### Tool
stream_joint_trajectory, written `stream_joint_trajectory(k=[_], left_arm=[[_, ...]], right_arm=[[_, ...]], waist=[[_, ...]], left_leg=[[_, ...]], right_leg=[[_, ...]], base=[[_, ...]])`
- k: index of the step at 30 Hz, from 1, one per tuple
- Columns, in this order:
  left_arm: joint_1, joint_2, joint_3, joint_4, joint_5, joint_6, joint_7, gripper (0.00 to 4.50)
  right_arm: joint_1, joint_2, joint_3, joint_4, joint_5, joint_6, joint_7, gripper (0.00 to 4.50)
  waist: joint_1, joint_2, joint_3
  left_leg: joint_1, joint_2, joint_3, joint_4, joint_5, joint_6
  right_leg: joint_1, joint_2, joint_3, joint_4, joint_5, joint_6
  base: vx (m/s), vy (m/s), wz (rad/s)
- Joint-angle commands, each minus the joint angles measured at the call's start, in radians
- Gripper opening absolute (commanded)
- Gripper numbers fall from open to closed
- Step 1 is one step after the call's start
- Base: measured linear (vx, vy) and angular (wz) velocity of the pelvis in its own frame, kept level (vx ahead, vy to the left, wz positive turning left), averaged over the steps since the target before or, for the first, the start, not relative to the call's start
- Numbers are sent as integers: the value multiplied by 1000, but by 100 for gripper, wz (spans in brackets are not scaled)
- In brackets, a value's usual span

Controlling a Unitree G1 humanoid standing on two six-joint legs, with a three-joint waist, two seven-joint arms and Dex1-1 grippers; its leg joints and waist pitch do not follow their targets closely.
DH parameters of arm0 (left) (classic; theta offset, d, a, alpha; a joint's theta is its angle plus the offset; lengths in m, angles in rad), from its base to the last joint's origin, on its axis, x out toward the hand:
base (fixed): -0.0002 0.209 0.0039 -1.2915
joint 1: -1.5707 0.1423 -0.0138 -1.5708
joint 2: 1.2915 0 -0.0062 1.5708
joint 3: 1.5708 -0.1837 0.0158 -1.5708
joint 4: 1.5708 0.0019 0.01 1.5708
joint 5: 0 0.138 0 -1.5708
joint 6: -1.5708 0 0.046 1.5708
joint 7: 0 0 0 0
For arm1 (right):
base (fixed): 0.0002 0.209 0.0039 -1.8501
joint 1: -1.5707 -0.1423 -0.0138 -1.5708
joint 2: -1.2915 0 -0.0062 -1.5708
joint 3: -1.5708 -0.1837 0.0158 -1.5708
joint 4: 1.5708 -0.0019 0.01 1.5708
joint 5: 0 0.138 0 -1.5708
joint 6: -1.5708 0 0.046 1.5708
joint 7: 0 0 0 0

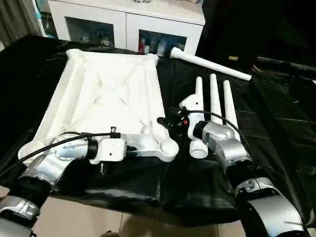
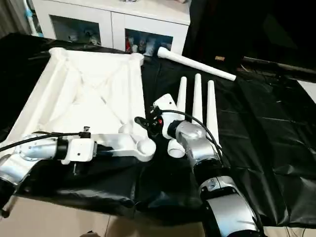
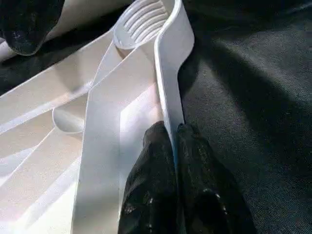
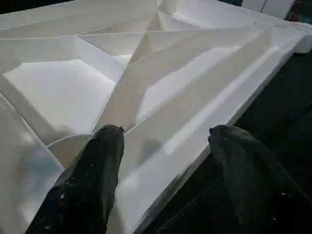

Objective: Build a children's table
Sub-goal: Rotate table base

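Pinching the thin near rim of the tabletop (image 3: 102, 122), the left gripper (image 3: 174, 146) has its two black fingers pressed together on the plastic wall, just short of the round corner socket (image 3: 141, 22) with its ribbed floor. The right gripper (image 4: 165, 141) hangs partly open at the same end of the tabletop — one finger (image 4: 92, 175) over the white plastic, the other (image 4: 243, 170) over the black cloth (image 1: 266, 113) beside the rim — holding nothing.

The tabletop lies upside down on that cloth, a smooth white rectangular shell whose raised ribs cross in an X between round sockets at the corners. Just beside its right edge three legs (image 1: 215, 103) lie side by side, long tapered white tubes, thin ends pointing away from the robot; the nearest one's open wide end (image 1: 199, 149) sits by the right wrist. A fourth leg (image 1: 210, 63) lies slantwise beyond them, apart from the tabletop.

Past the tabletop's far edge stands a white cabinet (image 1: 128, 19) with glass doors — small, indistinct items sit behind the panes.
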State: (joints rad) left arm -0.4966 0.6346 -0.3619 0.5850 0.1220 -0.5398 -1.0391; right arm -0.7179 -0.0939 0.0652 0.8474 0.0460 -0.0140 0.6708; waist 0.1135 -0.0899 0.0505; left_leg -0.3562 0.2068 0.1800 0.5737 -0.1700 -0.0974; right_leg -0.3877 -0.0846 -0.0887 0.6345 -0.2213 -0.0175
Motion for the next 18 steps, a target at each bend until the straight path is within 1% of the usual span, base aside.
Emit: stream_joint_trajectory(k=[1,2,3,4,5,6,7,8,9,10,11,13,14,15,16,17,18], left_arm=[[3,19,-6,-11,32,-26,-4,63],[5,31,10,-7,13,-18,-12,63],[9,40,20,-7,9,-8,-9,71],[12,52,27,-6,14,3,1,89],[14,59,34,-4,18,11,11,104],[14,63,43,-1,19,23,23,104],[12,69,57,3,20,44,40,110],[12,77,70,5,13,54,46,113],[12,82,80,4,7,61,49,135],[12,88,88,2,4,68,53,148],[13,99,93,1,3,67,54,153],[19,117,103,0,3,75,60,156],[20,130,106,4,14,77,70,165],[21,142,109,11,19,75,74,180],[27,157,120,11,18,81,75,180],[28,159,123,11,17,84,75,196],[32,166,132,9,11,90,73,201]], right_arm=[[0,-11,-12,9,4,-15,-12,311],[-1,-12,-17,10,8,-15,-15,311],[-1,-13,-18,11,9,-16,-16,311],[-1,-15,-20,12,10,-18,-16,311],[0,-16,-21,12,11,-20,-16,311],[-1,-16,-24,12,13,-20,-15,311],[-2,-17,-26,11,16,-21,-14,311],[-3,-17,-30,10,20,-22,-12,311],[-4,-17,-33,8,24,-21,-10,311],[-5,-16,-37,6,29,-19,-10,311],[-8,-16,-40,5,33,-18,-11,311],[-12,-15,-45,4,38,-15,-11,311],[-14,-15,-47,4,40,-14,-12,311],[-16,-15,-48,4,40,-14,-13,311],[-18,-14,-51,4,39,-14,-12,311],[-19,-14,-51,4,39,-15,-12,311],[-20,-14,-53,5,39,-16,-12,311]], waist=[[-3,19,-66],[-3,17,-66],[-2,17,-65],[-4,17,-65],[-6,12,-64],[-6,12,-64],[-9,11,-62],[-10,7,-61],[-9,9,-61],[-10,7,-60],[-9,6,-58],[-9,4,-56],[-9,3,-55],[-9,2,-56],[-9,4,-56],[-10,4,-57],[-10,4,-57]], left_leg=[[14,33,-4,-63,-132,-7],[14,33,-4,-63,-133,-8],[13,33,-4,-63,-135,-10],[14,33,-5,-64,-138,-12],[11,32,-5,-64,-141,-14],[11,32,-5,-64,-141,-14],[12,32,-4,-64,-156,-15],[11,32,-4,-64,-161,-15],[11,32,-4,-64,-174,-18],[10,33,-5,-64,-181,-20],[12,34,-6,-64,-188,-21],[12,34,-7,-67,-199,-24],[12,34,-7,-67,-203,-25],[13,35,-8,-68,-208,-28],[14,35,-8,-68,-210,-32],[14,35,-8,-68,-206,-35],[15,35,-8,-68,-205,-35]], right_leg=[[45,-67,61,-47,36,-198],[45,-67,60,-48,35,-198],[45,-67,61,-48,30,-196],[44,-66,61,-47,26,-192],[45,-66,61,-47,21,-189],[45,-66,61,-47,21,-189],[43,-67,62,-49,-6,-188],[43,-67,63,-51,-19,-187],[41,-70,64,-52,-50,-183],[41,-69,65,-54,-72,-178],[37,-70,65,-56,-88,-177],[36,-68,64,-58,-112,-171],[34,-68,64,-59,-122,-169],[33,-68,64,-59,-129,-165],[32,-67,64,-58,-127,-165],[31,-66,64,-56,-114,-167],[31,-66,64,-56,-108,-169]], base=[[0,0,0],[0,0,0],[0,0,0],[0,0,0],[0,0,0],[0,0,0],[0,0,0],[0,0,0],[0,0,0],[0,0,0],[0,0,0],[0,0,0],[0,0,0],[0,0,0],[0,0,0],[0,0,0],[0,0,0]])
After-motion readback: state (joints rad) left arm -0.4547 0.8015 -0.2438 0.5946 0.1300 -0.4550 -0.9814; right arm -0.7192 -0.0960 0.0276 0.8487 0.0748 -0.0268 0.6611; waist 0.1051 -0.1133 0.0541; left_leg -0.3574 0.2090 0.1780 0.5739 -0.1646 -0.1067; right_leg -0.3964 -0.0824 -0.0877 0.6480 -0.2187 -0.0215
